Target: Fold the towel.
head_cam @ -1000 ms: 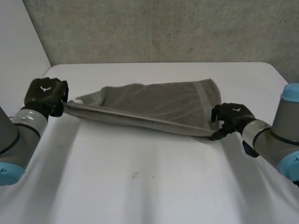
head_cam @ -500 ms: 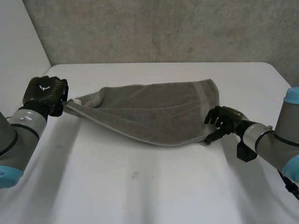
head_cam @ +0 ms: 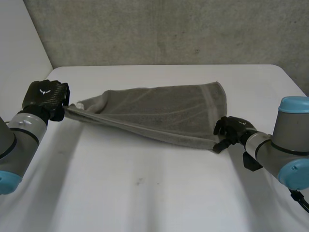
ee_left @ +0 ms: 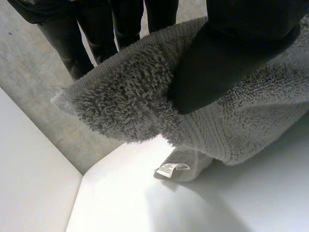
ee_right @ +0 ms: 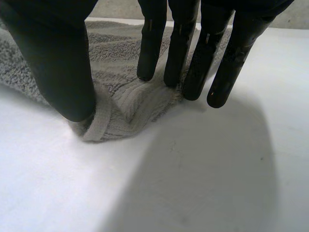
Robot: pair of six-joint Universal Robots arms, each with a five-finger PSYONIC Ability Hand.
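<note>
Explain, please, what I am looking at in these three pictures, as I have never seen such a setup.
This is a robot with two arms at a white table; each arm ends in a black hand. The head view looks down from between the arms; the other two come from cameras on the wrists, looking along each palm. A grey towel lies across the table. The left hand pinches one corner between thumb and fingers, lifted off the table. The right hand has bent, half-open fingers at the near corner at the other end, which lies on the table. The job is to fold the towel.
</note>
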